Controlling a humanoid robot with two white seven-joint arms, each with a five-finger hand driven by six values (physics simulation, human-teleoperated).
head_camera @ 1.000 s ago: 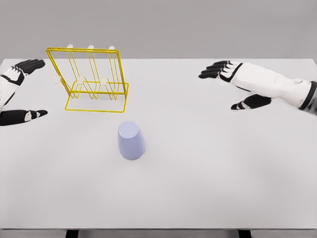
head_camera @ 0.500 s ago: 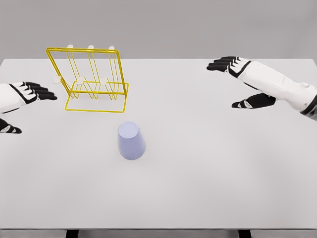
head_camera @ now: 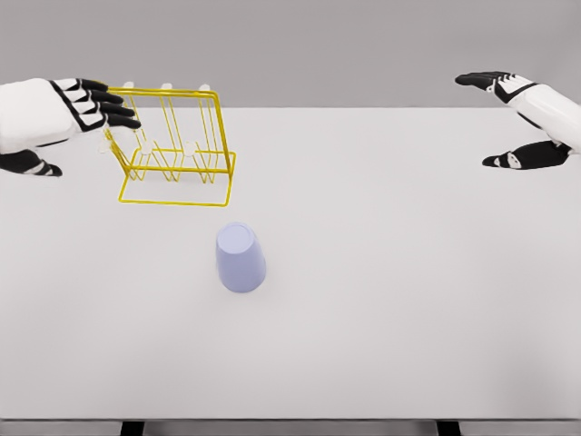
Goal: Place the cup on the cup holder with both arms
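Seemingly smooth lilac cup (head_camera: 241, 259) (tapered), wire holder (head_camera: 172, 145).

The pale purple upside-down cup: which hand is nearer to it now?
Left. The left hand hovers up-left of the pale purple upside-down cup, by the yellow wire cup holder. The right hand is far off, at the upper right edge.

White left arm cut off by left picture edge behind left hand (head_camera: 68, 113). Left fingertips (head_camera: 123, 114) overlap upper left corner of yellow wire cup holder rack (head_camera: 177, 145); contact impossible to tell. White right forearm cut off by right edge behind right hand (head_camera: 522, 109). 2 dark table legs cut off at bottom edge.
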